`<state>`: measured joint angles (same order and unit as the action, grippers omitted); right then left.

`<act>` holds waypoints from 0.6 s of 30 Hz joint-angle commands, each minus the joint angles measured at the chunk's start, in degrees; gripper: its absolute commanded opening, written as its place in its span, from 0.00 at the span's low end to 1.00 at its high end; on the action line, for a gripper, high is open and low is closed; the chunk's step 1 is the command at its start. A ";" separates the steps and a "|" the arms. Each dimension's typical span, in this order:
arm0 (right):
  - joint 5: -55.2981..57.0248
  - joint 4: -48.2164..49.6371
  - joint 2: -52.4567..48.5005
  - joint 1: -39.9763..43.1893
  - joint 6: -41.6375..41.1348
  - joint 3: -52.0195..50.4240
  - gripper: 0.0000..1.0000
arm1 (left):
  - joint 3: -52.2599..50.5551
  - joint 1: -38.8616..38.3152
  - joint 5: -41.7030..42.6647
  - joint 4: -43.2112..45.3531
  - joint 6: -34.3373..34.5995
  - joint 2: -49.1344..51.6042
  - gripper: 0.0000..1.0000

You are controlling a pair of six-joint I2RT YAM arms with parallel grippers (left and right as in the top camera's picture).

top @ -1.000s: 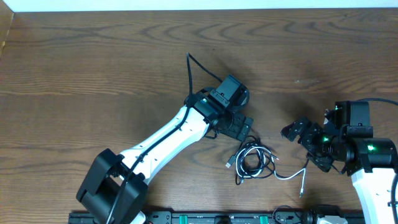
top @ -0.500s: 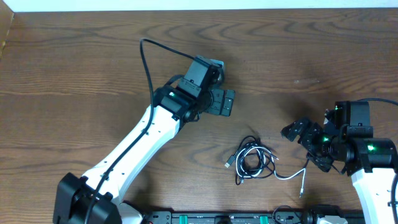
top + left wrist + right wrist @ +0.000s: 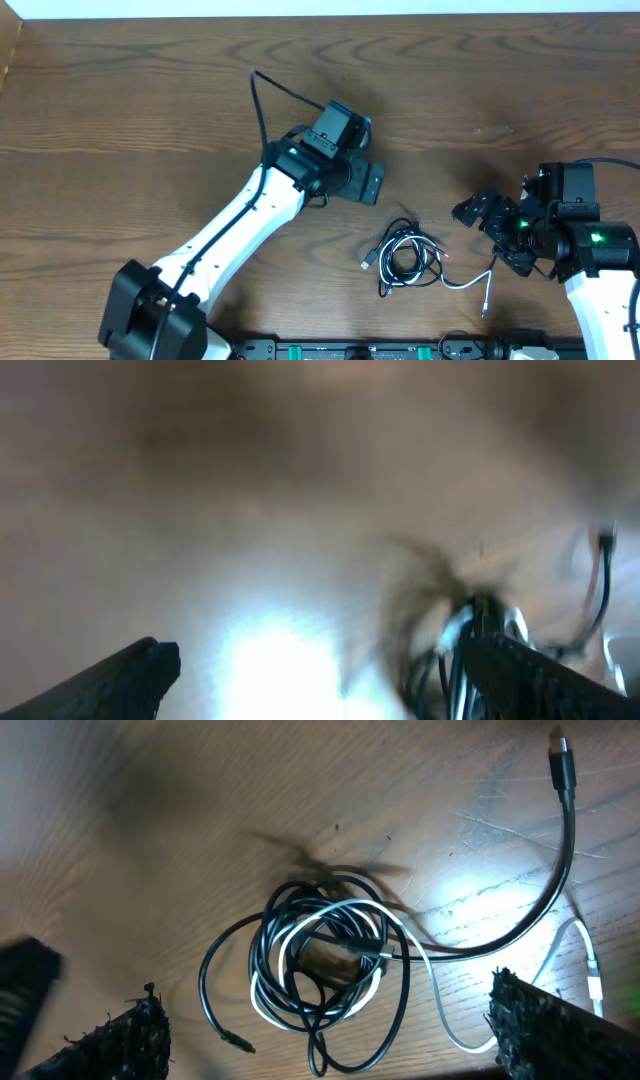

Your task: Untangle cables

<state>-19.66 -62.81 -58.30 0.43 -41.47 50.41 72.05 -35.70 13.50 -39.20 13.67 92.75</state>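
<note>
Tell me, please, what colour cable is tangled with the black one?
White cable; clearest in right wrist view.

Left arm (image 3: 240,225): white shell links with black joints, a big black block (image 3: 150,315) nearest the rail (image 3: 330,350), a boxy black camera housing (image 3: 338,125) farthest from it, and a thin black wire (image 3: 258,100) looping off the wrist. Right arm (image 3: 600,300): white link and black joint housings with small green lights (image 3: 597,238). Fingers (image 3: 115,1035) are black with rough, grainy tips.
</note>
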 commanded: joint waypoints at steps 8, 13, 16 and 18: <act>0.26 0.00 0.55 0.24 -0.04 0.42 0.99 | -3.17 -0.50 14.80 -3.54 -5.05 0.87 0.98; 0.26 0.00 0.55 0.24 -0.04 0.42 0.99 | -4.81 -1.16 21.90 -0.76 -5.05 0.92 0.98; 0.26 0.00 0.55 0.24 -0.04 0.42 0.99 | -5.86 -2.56 21.86 1.53 -5.05 1.14 0.98; 0.26 0.00 0.55 0.24 -0.04 0.42 0.99 | -7.02 -3.85 21.57 3.26 -5.05 1.60 0.98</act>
<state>-19.66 -62.78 -58.30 0.43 -41.47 50.41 66.72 -37.89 32.75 -37.08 9.91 93.27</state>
